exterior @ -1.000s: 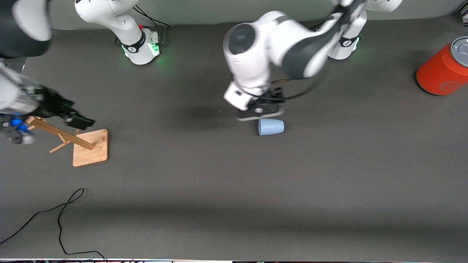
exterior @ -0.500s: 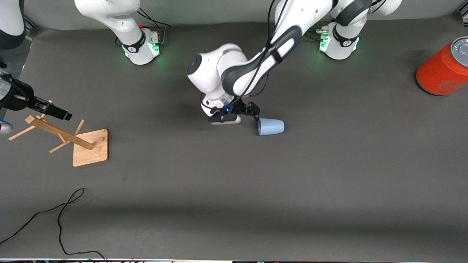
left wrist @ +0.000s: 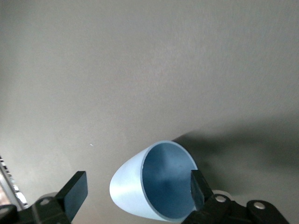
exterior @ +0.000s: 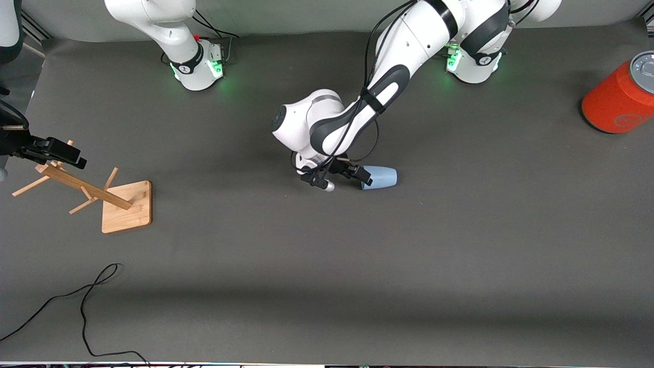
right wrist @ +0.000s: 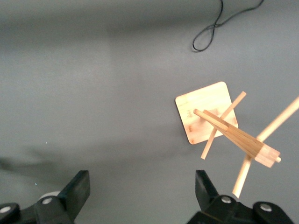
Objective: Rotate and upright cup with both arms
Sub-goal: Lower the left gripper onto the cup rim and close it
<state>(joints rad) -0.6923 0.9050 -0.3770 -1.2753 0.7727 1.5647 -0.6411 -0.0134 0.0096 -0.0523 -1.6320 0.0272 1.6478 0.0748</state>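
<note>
Cup [exterior: 380,178] lies sideways mid-desk; left end effector [exterior: 341,176] at its rim, fingers spread, gripping nothing. Right end effector [exterior: 48,149] open, empty, over wooden rack [exterior: 97,195].

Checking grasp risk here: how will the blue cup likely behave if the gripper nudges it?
The cup lies on its side, so it will probably roll, curving because it tapers. It looks small and thin-walled, likely light and easily pushed away. The open left gripper straddles its rim.

Wooden rack [exterior: 97,194], orange cylinder [exterior: 618,97], black cable [exterior: 76,301].
</note>
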